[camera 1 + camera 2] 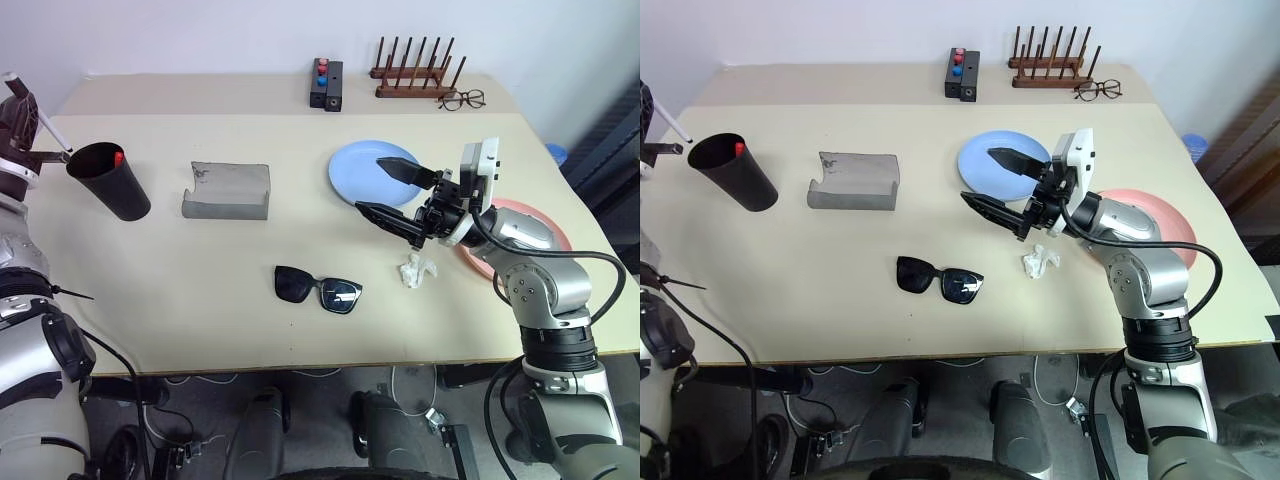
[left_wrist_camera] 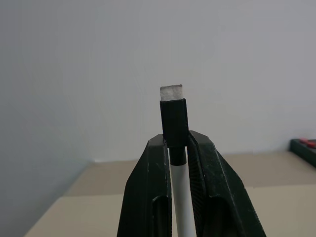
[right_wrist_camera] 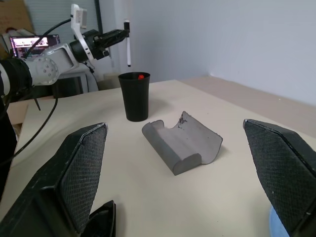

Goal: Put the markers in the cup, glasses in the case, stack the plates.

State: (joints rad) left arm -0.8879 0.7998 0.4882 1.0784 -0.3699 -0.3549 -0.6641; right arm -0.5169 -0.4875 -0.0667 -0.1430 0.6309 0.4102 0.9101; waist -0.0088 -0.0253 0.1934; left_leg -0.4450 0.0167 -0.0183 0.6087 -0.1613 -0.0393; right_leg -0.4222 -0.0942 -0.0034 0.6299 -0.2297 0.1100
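Observation:
My left gripper [image 2: 177, 142] is shut on a white marker [image 2: 181, 207] with a black cap. In the right wrist view that marker [image 3: 128, 49] hangs upright just above the rim of the black cup [image 3: 135, 96]. A red-capped marker [image 1: 118, 157] stands inside the cup [image 1: 110, 182]. The grey case [image 1: 226, 190] lies open in the middle. The black sunglasses [image 1: 318, 288] lie nearer the front edge. My right gripper [image 1: 371, 185] hovers open and empty over the light blue plate [image 1: 352, 160]. The pink plate [image 1: 545, 232] lies partly under the right arm.
A small crumpled white scrap [image 1: 417, 268] lies right of the sunglasses. At the table's back stand a wooden peg rack [image 1: 415, 78], wire-framed spectacles [image 1: 461, 99] and a black box [image 1: 326, 84] with red and blue caps.

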